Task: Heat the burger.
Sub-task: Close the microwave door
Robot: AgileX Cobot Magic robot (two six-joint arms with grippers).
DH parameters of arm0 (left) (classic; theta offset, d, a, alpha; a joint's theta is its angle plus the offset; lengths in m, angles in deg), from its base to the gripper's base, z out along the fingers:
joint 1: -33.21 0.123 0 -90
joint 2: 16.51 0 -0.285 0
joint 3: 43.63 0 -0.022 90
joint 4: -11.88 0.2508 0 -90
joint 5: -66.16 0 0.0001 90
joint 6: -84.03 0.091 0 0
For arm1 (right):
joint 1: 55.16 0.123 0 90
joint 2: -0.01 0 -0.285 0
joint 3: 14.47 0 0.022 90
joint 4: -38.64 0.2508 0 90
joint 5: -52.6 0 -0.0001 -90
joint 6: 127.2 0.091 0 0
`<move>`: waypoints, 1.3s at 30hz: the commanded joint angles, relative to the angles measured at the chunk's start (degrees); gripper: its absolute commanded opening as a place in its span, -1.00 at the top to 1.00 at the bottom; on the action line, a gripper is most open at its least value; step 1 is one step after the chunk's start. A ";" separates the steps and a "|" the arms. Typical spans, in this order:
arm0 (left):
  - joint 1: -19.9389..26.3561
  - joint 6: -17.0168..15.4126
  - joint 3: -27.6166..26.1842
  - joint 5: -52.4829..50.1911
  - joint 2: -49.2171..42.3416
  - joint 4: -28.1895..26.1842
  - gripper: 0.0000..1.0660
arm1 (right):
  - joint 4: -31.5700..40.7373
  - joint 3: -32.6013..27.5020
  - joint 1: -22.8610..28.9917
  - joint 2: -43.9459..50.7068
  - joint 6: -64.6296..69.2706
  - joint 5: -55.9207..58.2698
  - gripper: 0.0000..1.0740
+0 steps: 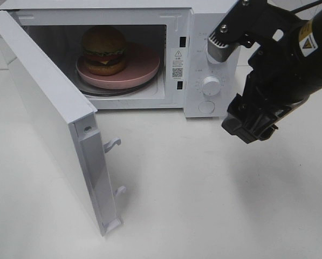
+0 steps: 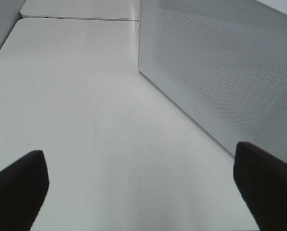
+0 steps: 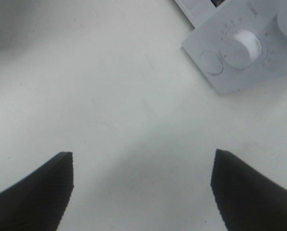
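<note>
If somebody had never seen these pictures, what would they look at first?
Probably the burger, sitting on a pink plate inside the white microwave. Its door stands wide open on the left. On the right, the black right pincer hangs open near the knob.

Right arm: black, entering from the upper right, wrist pitched downward. Right gripper: jaws spread apart. Left gripper: jaws spread wide.
</note>
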 commanded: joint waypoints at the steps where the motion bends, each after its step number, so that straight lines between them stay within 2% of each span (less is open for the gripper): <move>1: 0.17 0.11 0.11 -0.86 -1.43 -0.11 -0.83 | 0.06 -0.29 -0.11 1.26 3.15 3.72 -0.42; 17: 0.17 0.11 0.11 -0.86 -1.43 -0.11 -0.83 | 0.11 -0.29 -0.11 12.09 6.93 21.08 -0.42; 26: 0.17 0.11 0.11 -0.86 -1.43 -0.11 -0.83 | 0.46 -2.35 -0.86 21.49 7.73 22.98 -0.42; 28: 0.17 0.11 0.11 -0.86 -1.43 -0.11 -0.83 | 1.60 -5.10 -8.02 26.30 7.73 22.52 -0.42; 29: 0.17 0.11 0.11 -0.86 -1.43 -0.11 -0.83 | 1.60 -5.10 -8.02 26.30 7.73 22.52 -0.42; 31: 0.17 0.11 0.11 -0.86 -1.43 -0.11 -0.83 | 1.72 -6.93 -11.57 29.79 9.17 21.49 -0.42; 34: 0.17 0.11 0.11 -0.86 -1.43 -0.11 -0.83 | 1.72 -7.56 -12.49 31.28 9.63 21.31 -0.42; 39: 0.17 0.11 0.11 -0.86 -1.43 -0.11 -0.83 | 1.72 -11.69 -17.30 39.30 9.63 22.00 -0.42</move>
